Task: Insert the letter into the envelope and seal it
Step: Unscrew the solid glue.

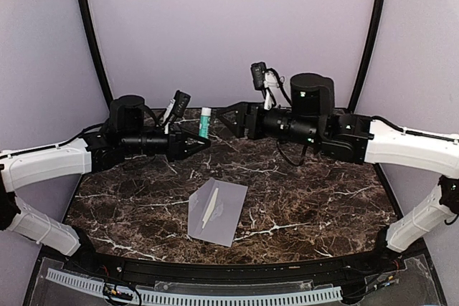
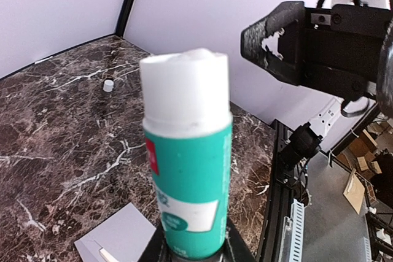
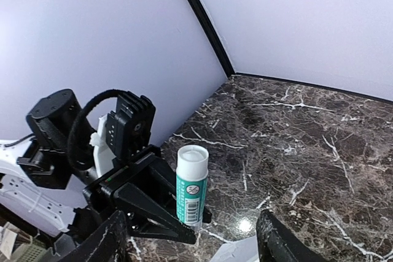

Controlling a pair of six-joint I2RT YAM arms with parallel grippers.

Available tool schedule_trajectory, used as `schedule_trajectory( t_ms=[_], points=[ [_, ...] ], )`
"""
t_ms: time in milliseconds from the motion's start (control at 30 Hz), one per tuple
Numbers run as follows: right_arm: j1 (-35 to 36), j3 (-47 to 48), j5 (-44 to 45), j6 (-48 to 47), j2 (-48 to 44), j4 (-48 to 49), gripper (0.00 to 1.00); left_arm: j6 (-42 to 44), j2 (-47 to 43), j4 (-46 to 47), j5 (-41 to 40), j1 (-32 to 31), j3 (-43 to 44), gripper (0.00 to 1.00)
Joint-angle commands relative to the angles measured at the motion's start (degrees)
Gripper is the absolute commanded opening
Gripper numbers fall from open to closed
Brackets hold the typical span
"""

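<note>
The grey-lavender envelope [image 1: 221, 214] lies flat on the marble near the front middle, and its corner shows in the wrist views [image 2: 115, 237] [image 3: 238, 253]. A narrow cream strip [image 1: 210, 206], probably the letter's edge, shows on it; the rest of the letter is hidden. My left gripper [image 1: 203, 138] [image 2: 193, 251] is shut on the base of an upright teal-and-white glue stick [image 1: 206, 122] [image 2: 187, 170] [image 3: 191, 189], whose white top is uncovered. My right gripper [image 1: 231, 121] [image 3: 190, 228] faces it from the right, open and empty, a little way off the stick.
A small white cap [image 2: 108, 85] lies on the marble table [image 1: 315, 206] towards the back. Lavender walls with black corner posts close in the back and sides. The table's black front edge [image 1: 237, 271] runs just ahead of the envelope.
</note>
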Motion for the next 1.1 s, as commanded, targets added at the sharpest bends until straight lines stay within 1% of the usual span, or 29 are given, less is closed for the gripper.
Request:
schedule_trajectory(
  t_ms=[0,33,67,167,233,333,367,500,600,667,733,933,1000,1067],
  points=[
    [-4.3,-7.9,-16.3,-0.7,-5.2,14.5,0.7,0.7,-2.0,4.5,10.3,0.5,1.5,0.0],
    [-5.5,-9.3,-19.5,-0.3,-5.8,16.8,0.7,0.7,-1.8,5.0,12.4,0.5,1.6,0.0],
    [-6.4,-10.3,-22.7,0.0,-6.2,18.1,0.71,0.7,-1.6,6.2,17.2,0.5,1.7,0.0],
    [-7.5,-11.6,-31.2,-1.0,-7.0,22.1,0.73,-0.1,-0.8,8.0,25.6,0.4,2.1,0.0],
    [-7.5,-11.3,-36.8,-1.9,-6.6,23.6,0.73,-0.5,-0.5,9.1,28.7,0.1,2.0,0.0],
    [-7.5,-10.7,-42.8,-1.8,-5.1,25.5,0.75,-1.0,-0.1,9.9,32.3,-0.8,2.5,0.0],
    [-7.5,-10.2,-44.3,-1.3,-4.6,25.9,0.75,-1.3,0.1,10.0,33.8,-1.0,2.7,0.0],
    [-7.0,-7.6,-46.8,-0.4,-2.0,24.6,0.75,-1.7,0.5,10.8,34.7,-1.7,2.6,0.0],
    [-6.1,-6.1,-47.0,-1.0,-0.6,23.0,0.71,-2.4,0.8,11.6,35.6,-2.0,2.6,0.0],
    [-5.6,-5.6,-47.1,-0.8,0.2,23.0,0.68,-2.5,0.8,11.7,35.9,-2.2,2.5,0.0],
    [-5.2,-5.0,-48.0,-0.4,1.1,23.7,0.6,-2.6,1.0,11.7,35.9,-2.3,2.6,0.0],
    [-3.5,-3.5,-50.1,0.3,3.3,26.0,0.45,-2.7,1.7,11.6,36.3,-2.4,2.7,0.0],
    [-3.2,-3.0,-50.4,1.1,4.1,26.5,0.37,-2.8,2.0,11.5,36.4,-2.5,2.7,0.0],
    [-3.0,-2.5,-50.1,1.3,4.5,25.9,0.27,-2.8,2.1,11.5,36.1,-2.4,2.8,0.0]
  ],
)
